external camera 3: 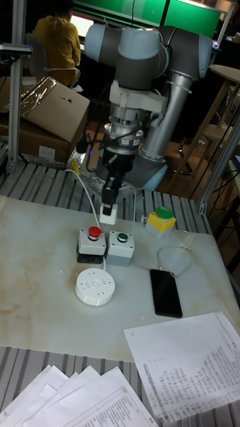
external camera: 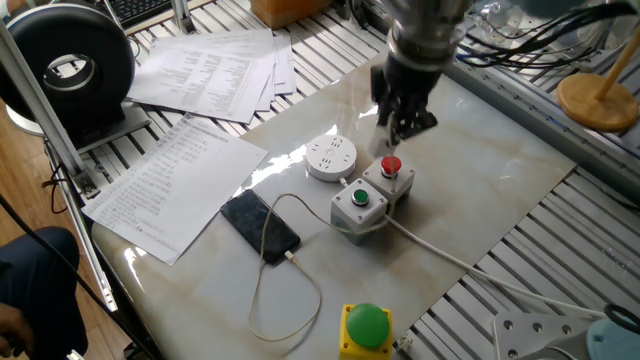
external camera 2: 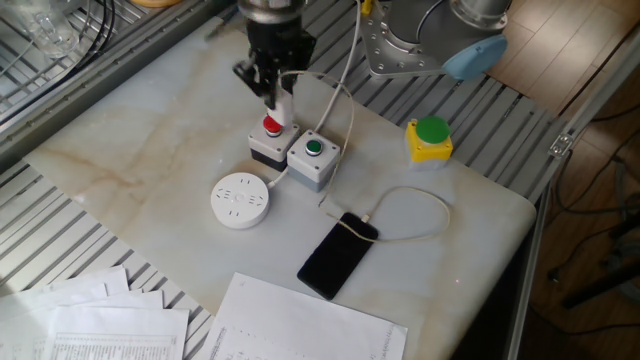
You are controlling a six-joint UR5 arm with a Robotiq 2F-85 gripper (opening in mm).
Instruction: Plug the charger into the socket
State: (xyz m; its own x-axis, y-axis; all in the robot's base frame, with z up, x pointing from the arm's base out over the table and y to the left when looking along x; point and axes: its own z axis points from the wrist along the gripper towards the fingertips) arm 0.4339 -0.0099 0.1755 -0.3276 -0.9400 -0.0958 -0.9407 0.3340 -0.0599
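Observation:
The charger (external camera 3: 108, 213) is a small white block hanging in the air just above the grey box with the red button (external camera 3: 92, 243). My gripper (external camera 3: 110, 197) is shut on its upper part. The other fixed view shows the charger (external camera 2: 281, 104) below my gripper (external camera 2: 272, 86), over the red button. The socket (external camera: 330, 157) (external camera 2: 240, 200) (external camera 3: 93, 288), a round white puck, lies on the table beside the red-button box, apart from the charger. A thin white cable (external camera 2: 420, 195) loops from the black phone (external camera 2: 338, 255). In one fixed view my gripper (external camera: 398, 130) hides part of the charger.
A grey box with a green button (external camera: 358, 205) stands against the red-button box (external camera: 390, 175). A yellow box with a green dome (external camera: 366, 328) is near the table's edge. Paper sheets (external camera: 175, 170) lie beyond the phone (external camera: 260, 225). A thick white cable (external camera: 450, 260) leaves the grey boxes.

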